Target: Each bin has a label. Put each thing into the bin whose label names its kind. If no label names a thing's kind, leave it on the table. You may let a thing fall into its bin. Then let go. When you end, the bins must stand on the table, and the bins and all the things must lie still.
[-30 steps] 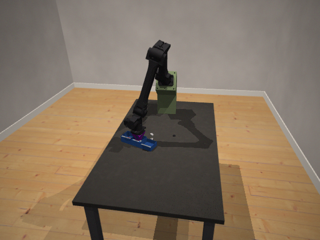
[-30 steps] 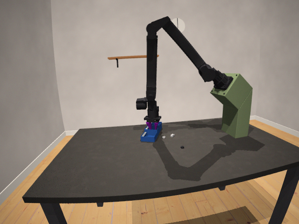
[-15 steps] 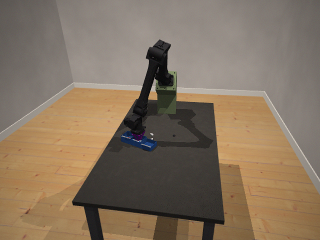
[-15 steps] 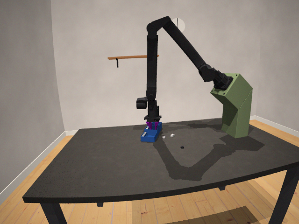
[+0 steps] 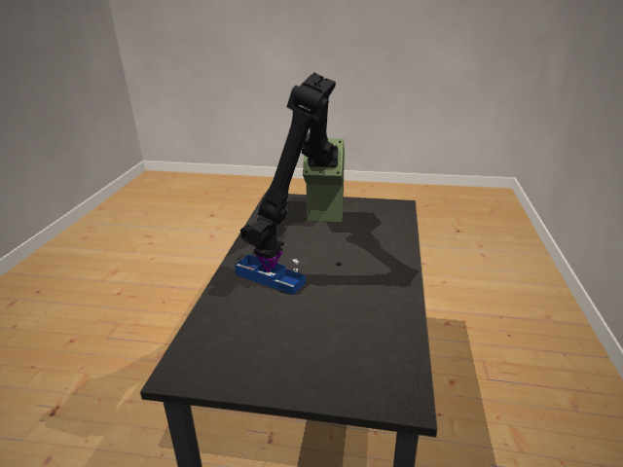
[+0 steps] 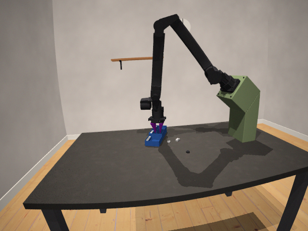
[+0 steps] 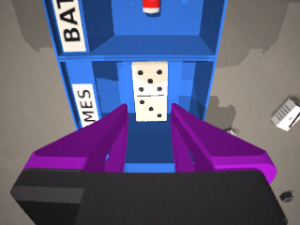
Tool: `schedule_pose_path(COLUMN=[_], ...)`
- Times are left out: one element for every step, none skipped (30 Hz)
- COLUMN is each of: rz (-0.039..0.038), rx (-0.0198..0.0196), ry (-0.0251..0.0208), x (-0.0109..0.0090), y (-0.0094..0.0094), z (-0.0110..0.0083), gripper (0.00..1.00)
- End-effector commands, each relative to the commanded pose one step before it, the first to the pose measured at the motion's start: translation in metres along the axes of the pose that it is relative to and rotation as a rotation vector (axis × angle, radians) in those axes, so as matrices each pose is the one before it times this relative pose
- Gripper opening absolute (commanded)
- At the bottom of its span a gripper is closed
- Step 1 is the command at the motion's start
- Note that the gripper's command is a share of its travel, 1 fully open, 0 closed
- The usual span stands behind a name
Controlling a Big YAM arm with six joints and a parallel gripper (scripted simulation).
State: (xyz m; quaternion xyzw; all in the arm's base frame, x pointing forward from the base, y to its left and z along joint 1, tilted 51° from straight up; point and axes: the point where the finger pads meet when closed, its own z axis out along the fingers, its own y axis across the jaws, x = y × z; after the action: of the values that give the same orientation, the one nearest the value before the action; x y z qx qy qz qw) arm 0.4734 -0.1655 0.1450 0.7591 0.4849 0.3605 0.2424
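The jaws stand partly open with nothing between them, their purple fingers pointing down over the middle compartment of the blue bin (image 7: 208,94). A cream domino (image 7: 150,92) with black pips lies flat on that compartment's floor, free of both fingers. The label on this compartment's wall is cut off, showing only "MES". The next compartment's label reads "BAT", also cut off, and a red and white thing (image 7: 151,6) lies there, half out of view. The bin sits near the worktop's (image 5: 302,362) left edge, toward the far end. Beside it lie two small white things (image 6: 177,139) (image 6: 168,141) and one black one (image 6: 187,151), too small to name.
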Motion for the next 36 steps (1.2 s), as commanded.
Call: schedule_pose_path(rz=[-0.0057,-0.00012,-0.00166,-0.0009,0.0045,-0.00008,-0.00008,-0.00008,-0.00007,0.0,0.0,-0.0132,0.01419,-0.01256,0.00291,0.0106,0.00629,0.00068,-0.00404,-0.0031,-0.00044,0.0,-0.07529,-0.04971,-0.04971,-0.02789,0.0,0.0,-0.06395,-0.0216,-0.02524,-0.02529,-0.02561,-0.02595,-0.02632,-0.02669], rx=[-0.02044,-0.00027,0.00277,0.00345,-0.00032,-0.00004,-0.00004,-0.00004,-0.00003,0.0,0.0,-0.01896,0.01777,0.02166,0.0051,0.00943,0.00258,-0.00102,-0.01093,-0.01108,-0.01554,0.0,-0.01381,0.00025,0.00024,0.00221,0.0,0.0,-0.00054,0.00538,0.00433,0.00408,0.00388,0.0038,0.0038,0.00388], ry=[-0.01046,0.0001,0.00248,0.00187,-0.00465,-0.00001,-0.00001,-0.00001,-0.00001,0.0,0.0,0.00815,-0.001,0.0093,-0.00236,-0.00485,-0.00357,-0.00059,0.00142,-0.00209,0.00303,0.0,0.00852,0.00016,0.00018,-0.00118,0.0,0.0,0.00126,-0.0001,-0.00038,-0.00065,-0.00081,-0.00084,-0.00079,-0.00067], x=[-0.00418,0.00005,0.00155,0.00112,-0.00311,0.00003,0.00003,0.00003,0.00003,0.0,0.0,0.00615,-0.00162,0.00437,-0.00127,-0.00334,-0.00238,-0.00034,0.00163,-0.00203,0.00288,0.00001,0.00901,0.00218,0.00258,0.00299,0.0,0.0,0.00324,0.00372,0.00389,0.00409,0.00422,0.00446,0.00466,0.00485], y=[0.00952,0.00017,-0.00142,-0.00194,-0.0005,-0.00002,-0.00002,-0.00002,-0.00002,0.0,0.0,0.01307,-0.01014,-0.00284,-0.00374,-0.00676,-0.0023,0.00042,0.00478,0.00004,0.00801,0.0,-0.00804,-0.00817,-0.00805,-0.00791,0.0,0.0,-0.00783,-0.0076,-0.00752,-0.00743,-0.00735,-0.00721,-0.00709,-0.00697], z=[-0.01548,-0.00134,-0.0008,-0.00083,-0.00563,-0.00495,-0.00495,-0.00495,-0.00394,0.0,0.0,-0.00102,0.00706,0.00637,0.0004,0.0004,-0.00009,-0.00008,-0.0025,-0.00336,-0.00056,0.0,-0.00337,-0.00031,-0.00032,-0.00032,0.0,0.0,-0.0003,-0.00032,-0.00028,-0.00026,-0.00022,-0.00022,-0.00021,-0.00019], gripper=[0.31,0.31,0.31,0.31,0.31,0.31,0.31,0.31,0.31,0.31,0.31,0.31,0.31,0.31,0.31,0.31,0.31,0.31,0.31,0.31,0.31,0.31,0.28,0.28,0.28,0.28,0.28,0.28,0.28,0.28,0.28,0.28,0.28,0.28,0.28,0.28])
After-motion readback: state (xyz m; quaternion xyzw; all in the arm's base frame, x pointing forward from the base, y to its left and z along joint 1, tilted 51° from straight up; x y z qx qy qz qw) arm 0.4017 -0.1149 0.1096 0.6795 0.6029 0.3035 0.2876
